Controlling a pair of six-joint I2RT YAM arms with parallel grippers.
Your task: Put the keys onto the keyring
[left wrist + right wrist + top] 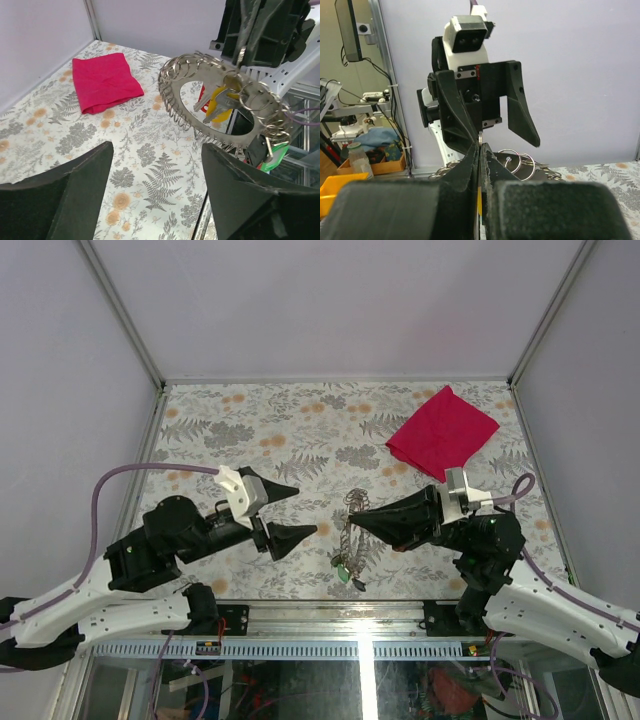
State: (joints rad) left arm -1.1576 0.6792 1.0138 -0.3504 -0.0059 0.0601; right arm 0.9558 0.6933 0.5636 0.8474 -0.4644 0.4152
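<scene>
The keyring (186, 82) is a big flat metal hoop edged with many small split rings, hanging tilted above the table. A yellow key (221, 104) and silver keys (202, 98) dangle from it, with a green tag (276, 153) lower down. My right gripper (352, 523) is shut on one small split ring at the hoop's top; the ring's thin edge (479, 136) shows between the closed pads. My left gripper (286, 511) stands open just left of the keyring, nothing between its fingers (80, 175). In the right wrist view the left gripper (502, 145) faces me, jaws apart.
A folded red cloth (442, 432) lies at the table's far right, also the red cloth (102, 82) in the left wrist view. The floral tablecloth (250, 430) ends at a metal front rail (330, 608). White walls enclose the left, back and right sides.
</scene>
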